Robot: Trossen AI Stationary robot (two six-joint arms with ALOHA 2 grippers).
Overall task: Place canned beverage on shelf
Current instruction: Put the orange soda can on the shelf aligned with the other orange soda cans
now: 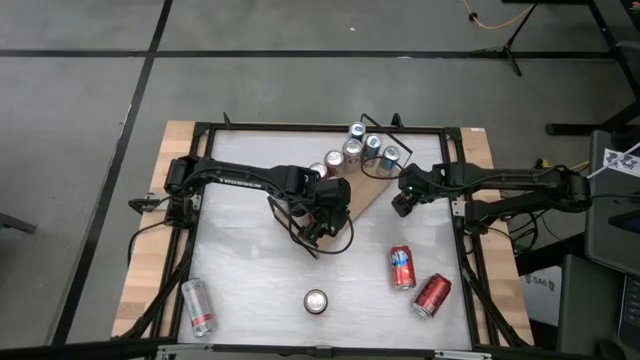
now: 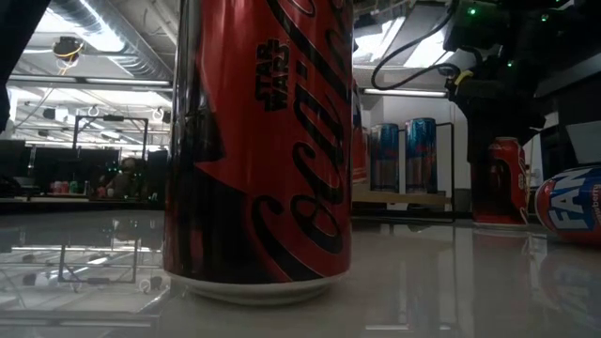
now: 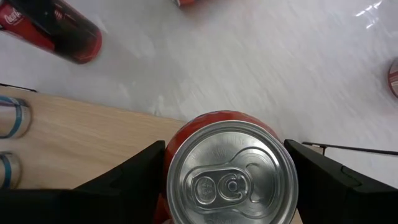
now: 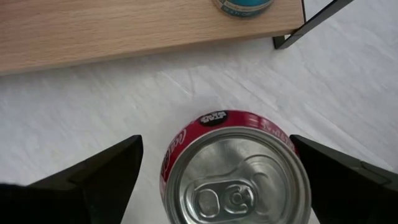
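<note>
L gripper (image 3: 227,171) clamped on red aluminium can (image 3: 231,171) over light-wood shelf (image 3: 81,140); R gripper (image 4: 236,177) jaws wide apart around another red can (image 4: 239,171).

Between the matt black plastic fingers (image 3: 127,177) of the left claw (image 3: 227,186) sits a red can with a brushed, dully shining aluminium lid (image 3: 229,171). Just beyond that claw lies the flat light-wood shelf board (image 3: 81,137), matt with a fine visible grain. Past it, the smooth white counter (image 3: 249,62) shows a soft gloss.
</note>
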